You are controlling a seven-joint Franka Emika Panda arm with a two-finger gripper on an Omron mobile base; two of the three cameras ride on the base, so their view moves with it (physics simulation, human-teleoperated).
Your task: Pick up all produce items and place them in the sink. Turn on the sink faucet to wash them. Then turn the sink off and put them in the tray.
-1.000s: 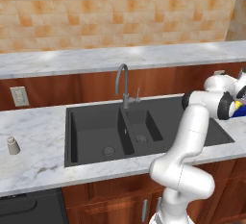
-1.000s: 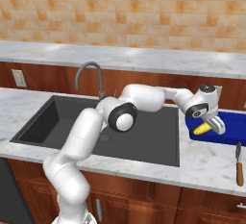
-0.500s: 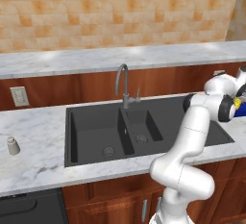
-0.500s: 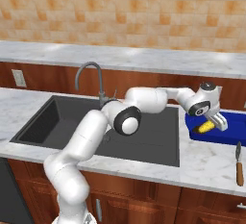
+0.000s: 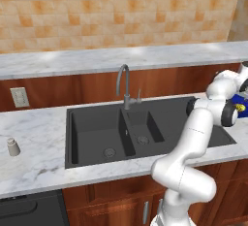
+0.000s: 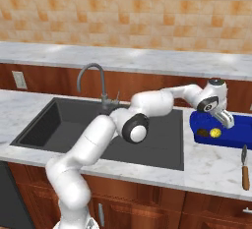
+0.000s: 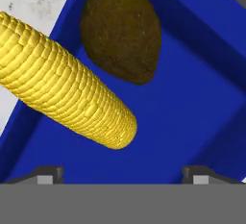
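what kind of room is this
A kitchen, rendered: a dark double-basin sink with a gooseneck faucet set in a marble counter, orange wall tile behind, wood cabinets below.

Corn cob (image 7: pixel 62 88): bright yellow, kernels in neat rows. Round fruit (image 7: pixel 121 31): dark olive-brown, finely speckled. Tray (image 7: pixel 192 117): deep blue, plain. Sink (image 5: pixel 97 128): dark grey, with dark grey drains. Faucet (image 5: pixel 125 87): grey metal. Counter (image 5: pixel 34 157): white marble with grey veining. Wall tiles (image 5: pixel 121 11): orange and tan, mottled. Cabinets (image 6: pixel 206 213): reddish-brown wood. Shaker (image 5: pixel 13 147): grey-white. Knife (image 6: pixel 244 170): brown handle, grey blade. Wall outlet (image 5: pixel 20 97): off-white.
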